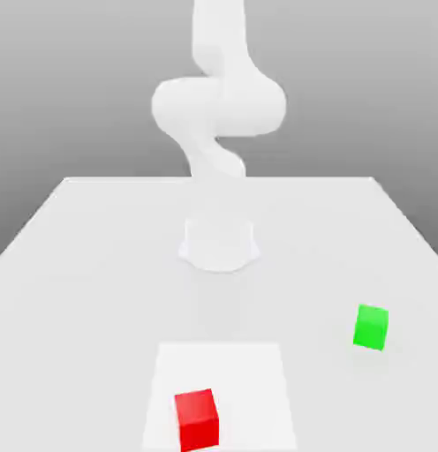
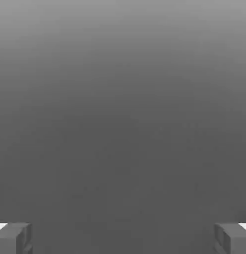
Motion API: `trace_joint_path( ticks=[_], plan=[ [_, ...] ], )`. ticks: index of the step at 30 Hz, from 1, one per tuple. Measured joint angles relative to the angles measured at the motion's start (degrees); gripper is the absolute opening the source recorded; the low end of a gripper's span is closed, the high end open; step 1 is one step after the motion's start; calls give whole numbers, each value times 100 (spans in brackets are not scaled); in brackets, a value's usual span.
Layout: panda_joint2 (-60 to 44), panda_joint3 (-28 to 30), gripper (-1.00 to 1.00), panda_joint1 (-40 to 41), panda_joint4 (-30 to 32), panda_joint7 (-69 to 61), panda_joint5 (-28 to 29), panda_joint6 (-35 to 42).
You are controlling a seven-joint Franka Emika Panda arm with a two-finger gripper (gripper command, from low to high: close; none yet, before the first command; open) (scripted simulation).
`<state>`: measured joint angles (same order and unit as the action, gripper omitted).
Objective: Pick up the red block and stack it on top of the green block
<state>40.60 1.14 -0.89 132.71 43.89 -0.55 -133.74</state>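
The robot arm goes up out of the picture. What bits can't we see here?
1. The arm in the exterior view: its upper part is cut off by the top edge.
2. The gripper in the hand view: both fingers, wide apart, are cut off by the bottom edge and corners.
3. The red block in the exterior view: its base sits almost at the bottom edge.
4. The green block in the exterior view: its far sides face away.

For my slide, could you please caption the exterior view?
White arm behind a small red cube and a small green cube, apart.
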Motion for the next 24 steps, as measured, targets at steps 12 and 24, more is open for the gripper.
trace_joint_path(
  ticks=[12, 24],
  plan=[
    [-2531, 440, 0, -317, 455, -971, -308, -964],
    [-5003, 540, 0, -274, 908, -1705, -300, -1922]
  ],
)
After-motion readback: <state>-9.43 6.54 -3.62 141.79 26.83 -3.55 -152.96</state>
